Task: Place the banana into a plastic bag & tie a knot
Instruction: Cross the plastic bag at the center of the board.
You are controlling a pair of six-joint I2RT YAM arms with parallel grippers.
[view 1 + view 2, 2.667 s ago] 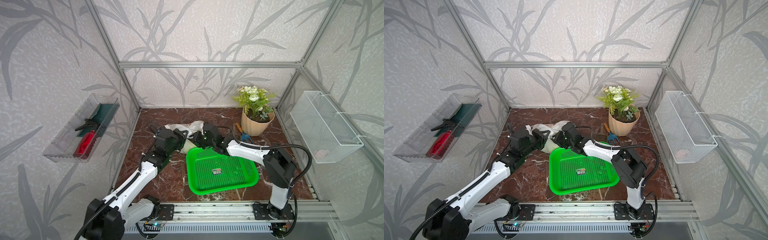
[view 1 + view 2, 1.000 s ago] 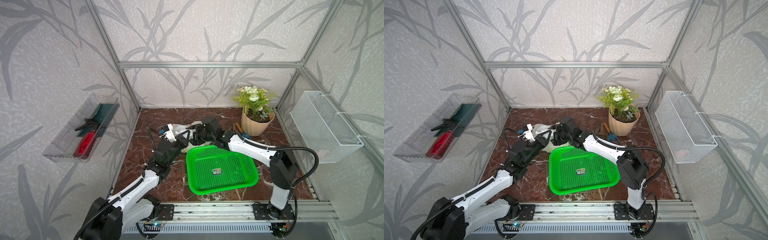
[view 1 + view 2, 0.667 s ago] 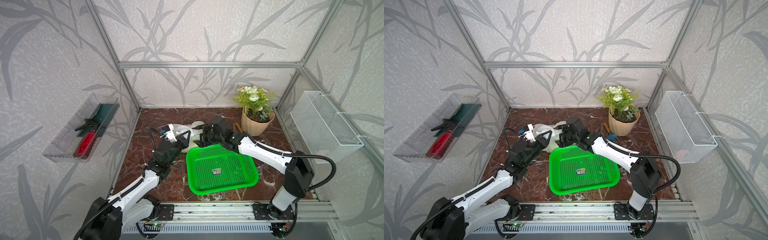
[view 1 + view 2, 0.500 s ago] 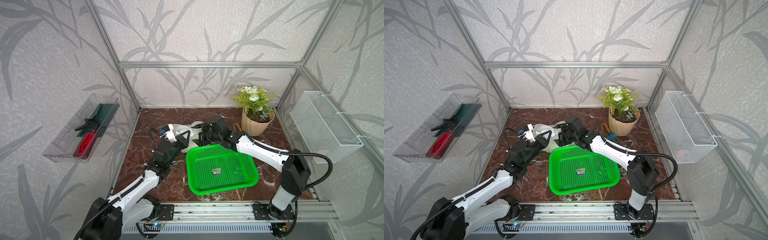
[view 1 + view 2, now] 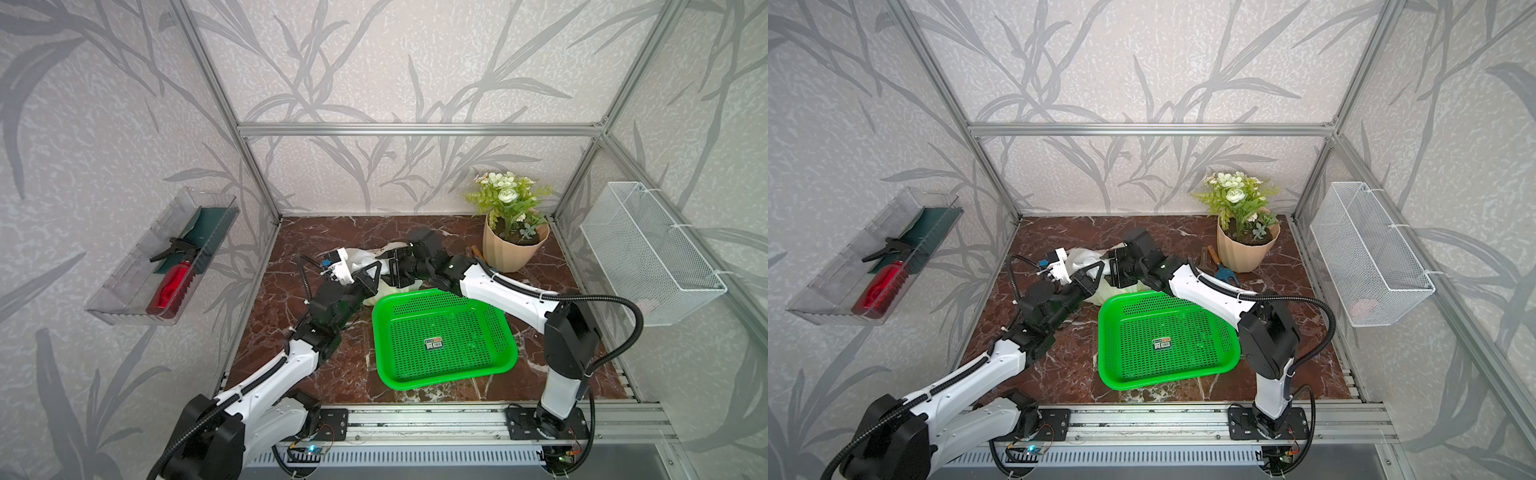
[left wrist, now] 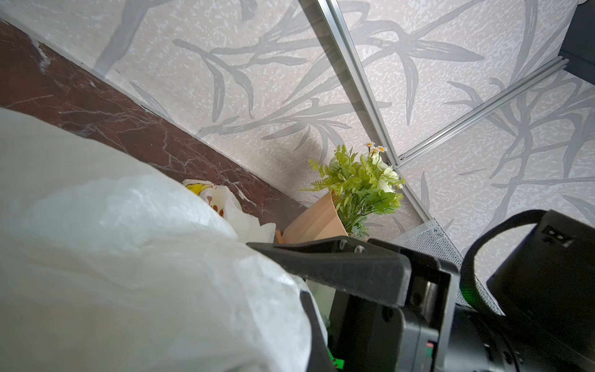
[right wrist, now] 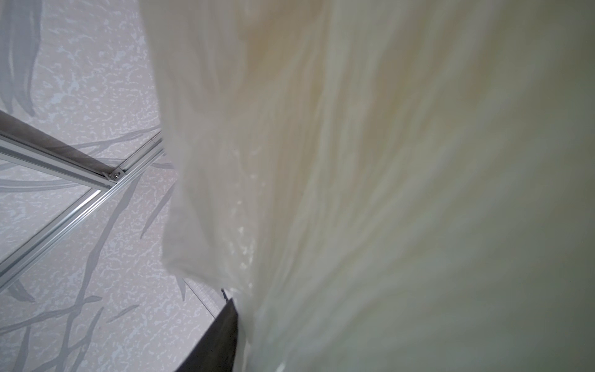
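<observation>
The right gripper (image 5: 395, 269) has slid left over the last half second, closer to the left gripper (image 5: 376, 271), and its elbow has drawn in with it; the left arm has not budged. Both grippers now meet at the thin white translucent plastic bag (image 5: 360, 259); it lies bunched on the dark red marble tabletop (image 5: 332, 232), just beyond the far left corner of the green perforated plastic basket (image 5: 449, 379) and hard against its rim; part of the film is lifted off the surface between the two grippers. The left gripper is clamped tight on a fold of the plastic bag; in the left wrist view the film (image 6: 128, 257) billows out beside its black finger (image 6: 338, 261). The right gripper is pressed into the plastic bag, and its wrist view is almost filled with blurred creamy film (image 7: 386, 161); its jaws stand about half open. At the far right stands a beige pot of white flowers (image 5: 515, 254); a small garden trowel (image 5: 1223, 271) lies just left of it.
</observation>
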